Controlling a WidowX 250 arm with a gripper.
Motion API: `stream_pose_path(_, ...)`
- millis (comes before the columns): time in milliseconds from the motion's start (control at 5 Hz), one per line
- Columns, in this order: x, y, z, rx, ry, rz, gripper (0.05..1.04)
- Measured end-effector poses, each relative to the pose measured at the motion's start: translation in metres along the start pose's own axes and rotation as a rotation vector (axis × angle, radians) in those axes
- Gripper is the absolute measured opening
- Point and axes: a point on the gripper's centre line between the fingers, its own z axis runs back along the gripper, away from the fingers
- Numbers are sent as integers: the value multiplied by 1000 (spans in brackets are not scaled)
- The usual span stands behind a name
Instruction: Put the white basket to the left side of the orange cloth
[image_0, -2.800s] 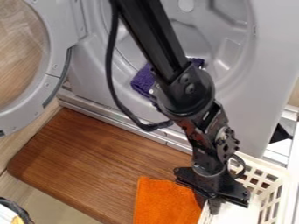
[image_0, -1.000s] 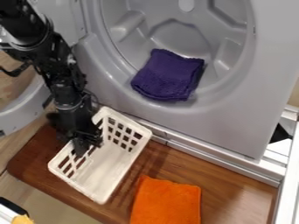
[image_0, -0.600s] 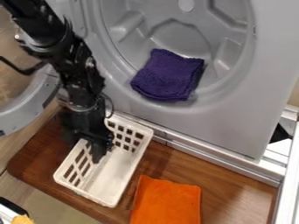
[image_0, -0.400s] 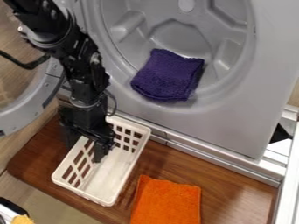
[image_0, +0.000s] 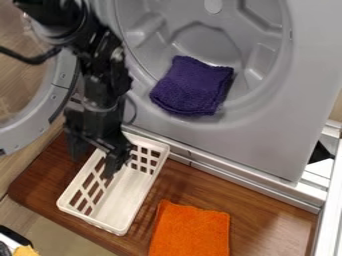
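Spread-fingered tool (image_0: 97, 164) partly inside white basket (image_0: 127, 200), purple cloth (image_0: 192, 86) in drum (image_0: 204, 42), basket shifted past orange cloth (image_0: 190, 231) to board's (image_0: 207, 185) left half

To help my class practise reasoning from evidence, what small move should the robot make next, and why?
Probably ease the hand straight up, releasing any grip first. The white basket already rests on the wooden board, left of the orange cloth with bare wood between them, while the hand reaches down at the basket's left wall, so a sideways move could drag it.
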Motion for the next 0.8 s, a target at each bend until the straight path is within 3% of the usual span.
stream_pose_path(400, 2, -9, 48, 9, -114, -19, 1001)
stream_pose_path(800, 1, -10, 49, 8, -114, -19, 1001)
